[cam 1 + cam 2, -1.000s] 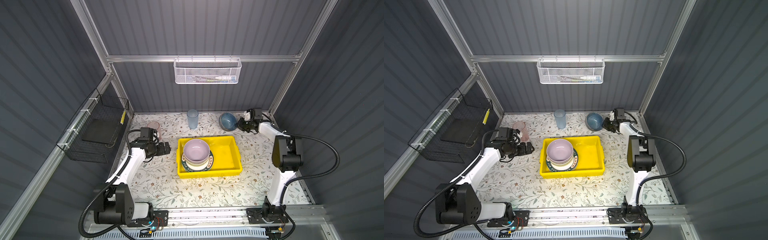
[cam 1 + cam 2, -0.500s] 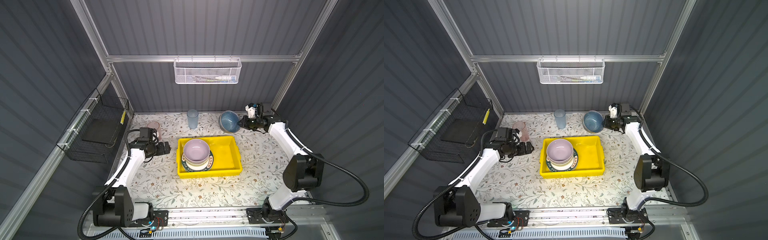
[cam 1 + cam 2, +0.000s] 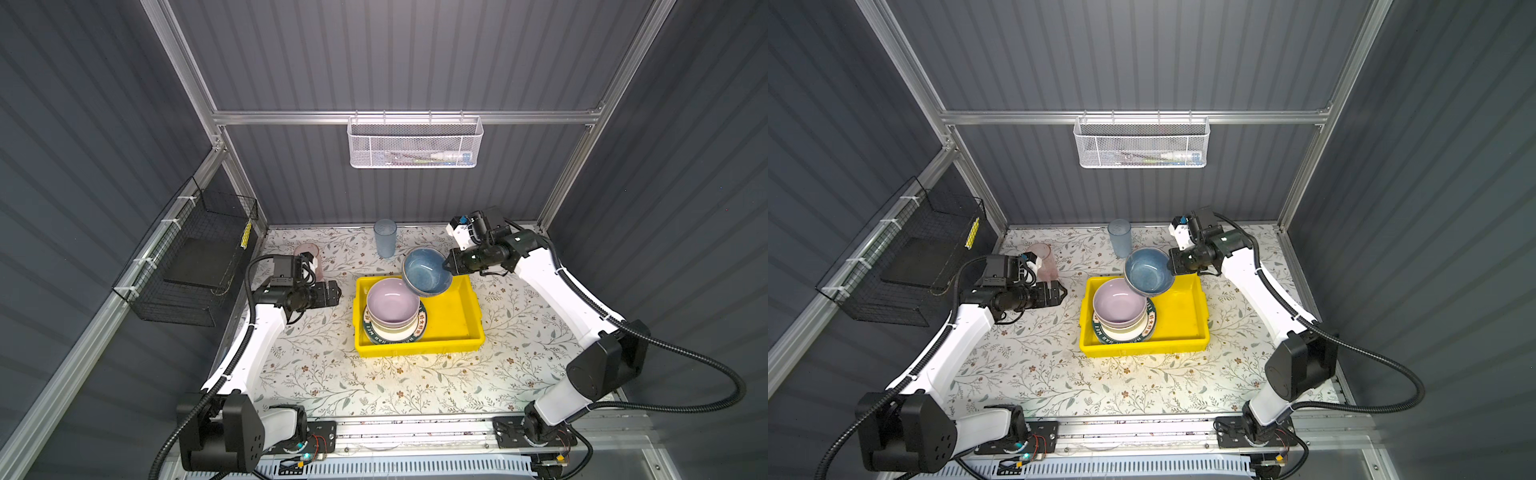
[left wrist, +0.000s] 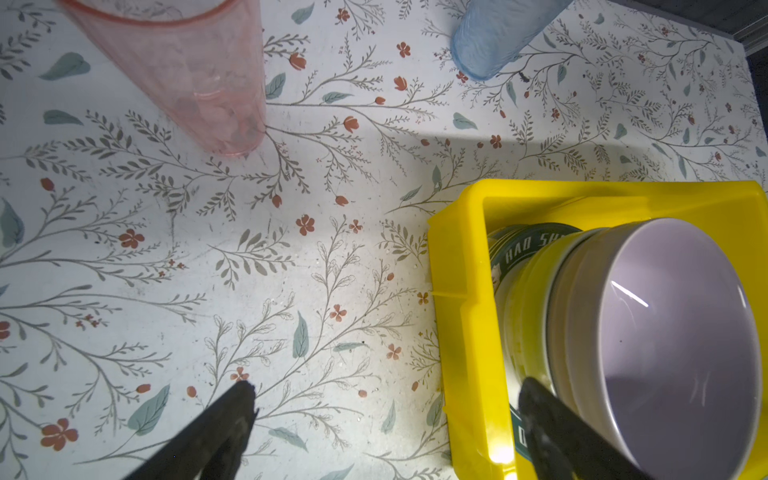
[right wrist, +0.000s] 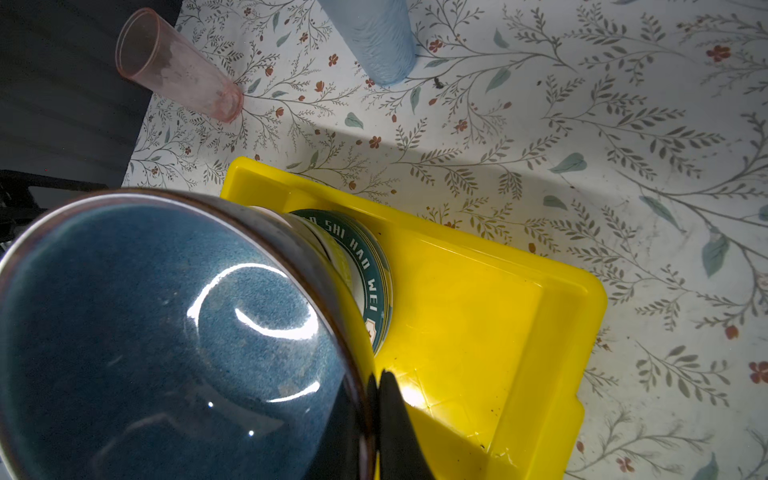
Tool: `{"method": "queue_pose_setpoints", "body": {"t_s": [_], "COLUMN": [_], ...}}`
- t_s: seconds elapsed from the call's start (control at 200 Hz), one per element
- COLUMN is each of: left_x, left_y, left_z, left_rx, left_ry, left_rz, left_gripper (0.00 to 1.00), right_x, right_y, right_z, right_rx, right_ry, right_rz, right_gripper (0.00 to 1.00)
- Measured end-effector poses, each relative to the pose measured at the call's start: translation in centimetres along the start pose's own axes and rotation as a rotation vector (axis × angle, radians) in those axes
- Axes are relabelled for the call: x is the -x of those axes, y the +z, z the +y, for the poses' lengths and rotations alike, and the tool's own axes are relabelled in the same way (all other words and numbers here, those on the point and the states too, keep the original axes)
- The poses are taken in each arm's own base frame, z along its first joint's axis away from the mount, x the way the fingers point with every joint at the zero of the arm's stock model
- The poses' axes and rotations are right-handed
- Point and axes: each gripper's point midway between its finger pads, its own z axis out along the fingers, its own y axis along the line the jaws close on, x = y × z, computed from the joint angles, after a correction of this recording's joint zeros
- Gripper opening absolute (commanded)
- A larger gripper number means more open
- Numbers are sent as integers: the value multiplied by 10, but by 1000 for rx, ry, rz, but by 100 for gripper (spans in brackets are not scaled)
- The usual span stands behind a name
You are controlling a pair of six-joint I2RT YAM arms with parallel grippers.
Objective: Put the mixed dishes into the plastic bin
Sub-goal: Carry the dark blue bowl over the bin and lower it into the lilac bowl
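Glossy yellow plastic bin (image 3: pixel 415 347) on a matt floral-print table cover (image 3: pixel 332 382), scuffed and flecked with dirt. Over the bin's far edge, the blue bowl (image 5: pixel 166 332) shows a speckled glaze with bright highlights and a dark, shiny rim. Inside the bin, the lilac bowl (image 4: pixel 673 332) looks smooth and glazed, above a plate (image 5: pixel 365 266) with a satin green lettered rim. Beyond the bin stand two translucent plastic tumblers: the pink tumbler (image 4: pixel 187 75) cloudy, the blue tumbler (image 5: pixel 374 37) finely textured. Behind the bin, a white metal mesh basket (image 3: pixel 413 145) hangs from a brushed metal rail (image 3: pixel 399 117); left of the bin, a black wire basket (image 3: pixel 187 266).
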Motion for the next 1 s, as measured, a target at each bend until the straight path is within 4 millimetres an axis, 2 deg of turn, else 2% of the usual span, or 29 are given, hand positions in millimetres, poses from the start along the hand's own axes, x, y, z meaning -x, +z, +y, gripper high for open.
{"method": "queue_pose_setpoints", "body": {"t_s": [0.15, 0.51, 0.74, 1.001], "left_x": [-2, 4, 4, 4], "left_y": [-1, -11, -13, -13], "left_z": [-1, -7, -8, -8], "left_rx": [-5, -30, -31, -31], "left_ry": [10, 39, 44, 45], "left_rz": [-2, -50, -64, -63], "left_gripper": [99, 100, 100, 99], "right_x": [0, -11, -23, -28], "right_y": [18, 76, 96, 100], "right_z": [20, 58, 58, 56], "right_rx": [4, -13, -43, -74], "right_ry": [-49, -151, -169, -179], "right_rz": [38, 166, 223, 235], "right_gripper": [0, 0, 0, 0]}}
